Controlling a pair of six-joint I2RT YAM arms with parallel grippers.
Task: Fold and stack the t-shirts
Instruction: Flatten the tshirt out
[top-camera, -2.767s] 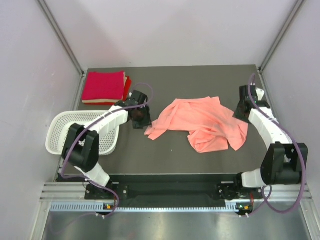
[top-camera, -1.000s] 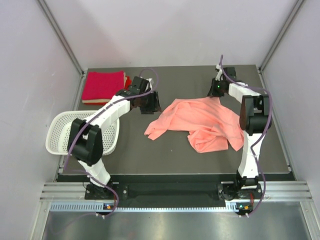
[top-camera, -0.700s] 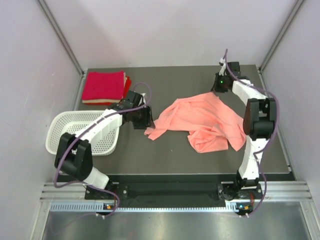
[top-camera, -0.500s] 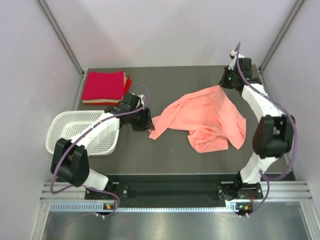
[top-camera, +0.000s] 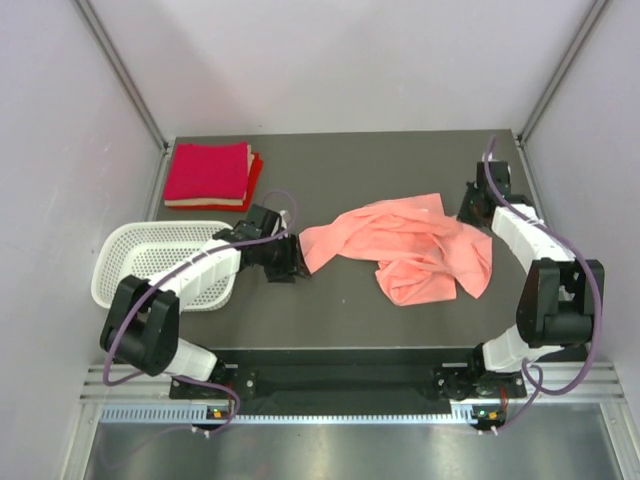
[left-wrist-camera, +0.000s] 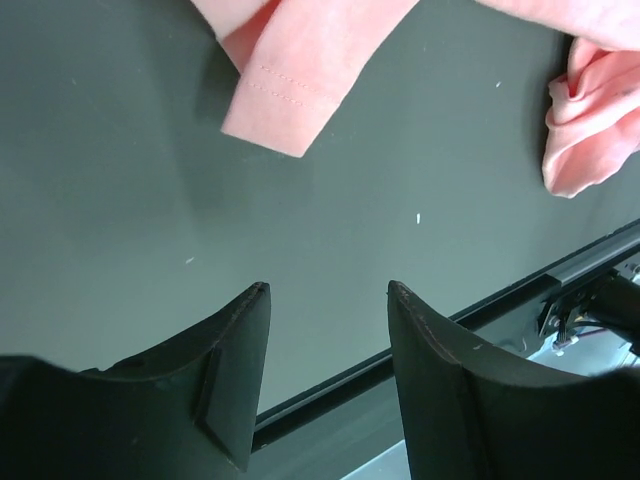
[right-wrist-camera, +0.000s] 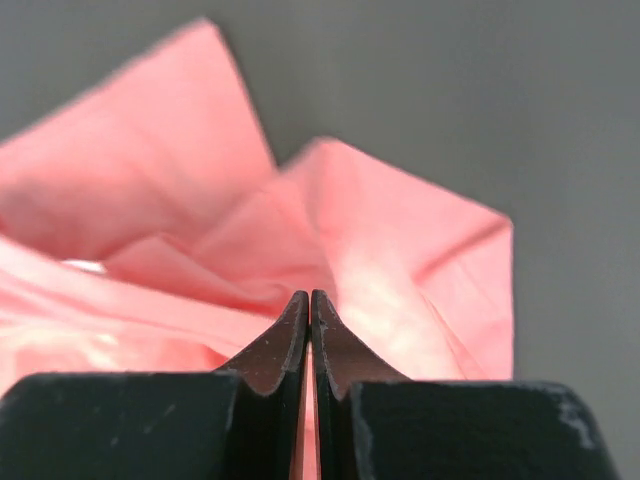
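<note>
A salmon-pink t-shirt (top-camera: 405, 245) lies crumpled in the middle of the dark table, stretched left to right. My right gripper (top-camera: 468, 208) is at its far right edge, its jaws shut on a fold of the pink cloth (right-wrist-camera: 400, 300), which fills the right wrist view around the gripper (right-wrist-camera: 310, 295). My left gripper (top-camera: 292, 264) hovers open just left of the shirt's left corner; a hemmed pink corner (left-wrist-camera: 290, 90) lies ahead of the empty open gripper (left-wrist-camera: 328, 290). Folded crimson t-shirts (top-camera: 207, 172) are stacked at the far left corner.
A white perforated basket (top-camera: 125, 262) sits at the table's left edge, under the left arm. The table's near edge and metal rail (left-wrist-camera: 560, 280) show close behind the left fingers. Walls enclose the table on three sides.
The right gripper shut on the shirt's far edge, lifted it toward the back right, then came down nearer, spreading the cloth. The left gripper moved a little nearer, staying by the shirt's left corner.
</note>
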